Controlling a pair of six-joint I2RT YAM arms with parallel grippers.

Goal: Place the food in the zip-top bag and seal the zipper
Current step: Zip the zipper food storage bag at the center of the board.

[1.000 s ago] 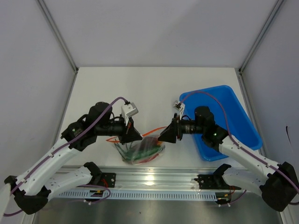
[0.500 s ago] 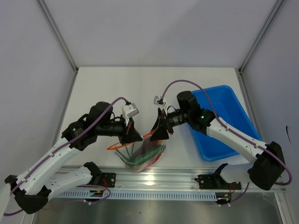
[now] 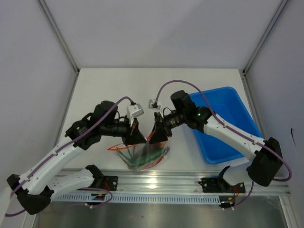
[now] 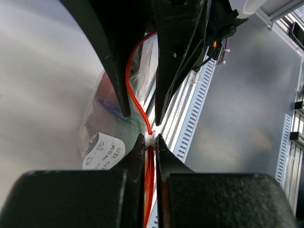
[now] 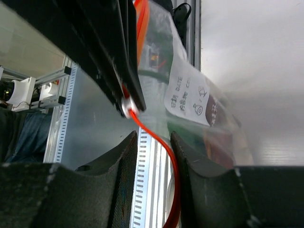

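Observation:
The clear zip-top bag hangs near the table's front edge with the food, green and red pieces, inside it. Its orange-red zipper runs along the mouth. My left gripper is shut on the zipper, pinching it at a small white slider. My right gripper is right beside the left one. In the right wrist view my right gripper has its jaws apart, with the zipper passing between them, unclamped. The bag's white label and dark food show behind.
A blue plastic tray stands at the right of the table, under the right arm. The slotted aluminium rail runs along the front edge, just below the bag.
My right gripper has moved left along the zipper until it is almost against the left gripper. The left gripper has kept its hold and barely moved.

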